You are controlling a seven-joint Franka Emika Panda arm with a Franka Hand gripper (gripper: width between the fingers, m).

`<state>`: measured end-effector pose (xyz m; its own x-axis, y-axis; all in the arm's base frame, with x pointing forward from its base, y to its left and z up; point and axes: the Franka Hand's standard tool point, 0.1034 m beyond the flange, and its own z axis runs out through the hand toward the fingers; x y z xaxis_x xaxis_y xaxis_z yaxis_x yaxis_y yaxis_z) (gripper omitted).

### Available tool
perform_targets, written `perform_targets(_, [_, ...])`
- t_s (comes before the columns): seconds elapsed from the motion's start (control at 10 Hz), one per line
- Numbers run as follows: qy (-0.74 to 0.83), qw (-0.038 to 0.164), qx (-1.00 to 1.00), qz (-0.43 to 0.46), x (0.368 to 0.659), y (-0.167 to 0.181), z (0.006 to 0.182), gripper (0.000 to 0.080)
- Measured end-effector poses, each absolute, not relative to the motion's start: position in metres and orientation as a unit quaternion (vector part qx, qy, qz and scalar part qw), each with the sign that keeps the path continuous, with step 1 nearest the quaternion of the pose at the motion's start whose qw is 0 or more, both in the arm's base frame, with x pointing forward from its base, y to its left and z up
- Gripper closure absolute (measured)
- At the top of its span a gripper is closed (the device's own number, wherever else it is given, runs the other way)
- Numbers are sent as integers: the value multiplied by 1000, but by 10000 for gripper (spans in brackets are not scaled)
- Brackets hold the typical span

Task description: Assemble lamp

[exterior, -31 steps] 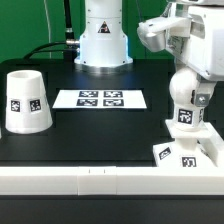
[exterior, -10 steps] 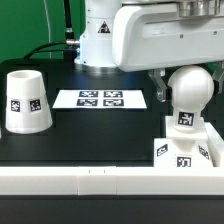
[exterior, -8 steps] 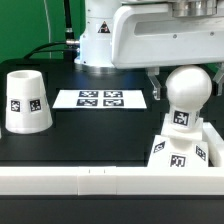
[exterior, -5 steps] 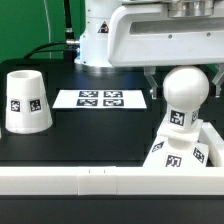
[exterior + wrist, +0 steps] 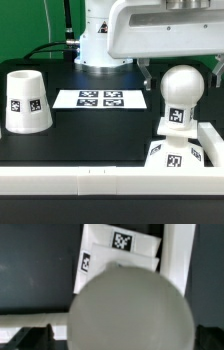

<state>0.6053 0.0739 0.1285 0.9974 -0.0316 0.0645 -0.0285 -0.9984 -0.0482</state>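
The white bulb [image 5: 183, 88] stands upright on its stem in the square stepped base [image 5: 178, 157] at the exterior view's right, against the white front rail. My gripper [image 5: 181, 80] hangs over the bulb, open. Its dark fingers [image 5: 144, 80] stand on either side of the round head with a gap showing. In the wrist view the bulb's head [image 5: 130, 308] fills the middle, the tagged base [image 5: 120, 252] lies beyond it, and the gripper [image 5: 125, 337] straddles the head. The conical shade [image 5: 27, 100] stands upright, wide end down, at the exterior view's left.
The marker board [image 5: 100, 98] lies flat in the middle of the black table. A white rail [image 5: 90, 182] runs along the front edge and a white wall [image 5: 213, 135] stands at the right. The arm's white pedestal [image 5: 103, 40] is at the back.
The gripper has turned about a quarter turn over the bulb, with fingers either side of its head. Bulb and base tilted briefly and have shifted slightly to the exterior view's left. The shade has not moved.
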Motion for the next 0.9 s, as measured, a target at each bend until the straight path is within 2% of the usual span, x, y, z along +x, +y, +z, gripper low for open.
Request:
perform_targets(0.3, [-21, 30, -999, -30, 583, 52, 158, 101])
perform_targets(0.5, [-46, 23, -998, -27, 560, 3, 151, 101])
perform_targets(0.7, [-54, 18, -998, -25, 552, -34, 136, 101])
perform_targets(0.9, [-55, 18, -998, -25, 553, -29, 136, 101])
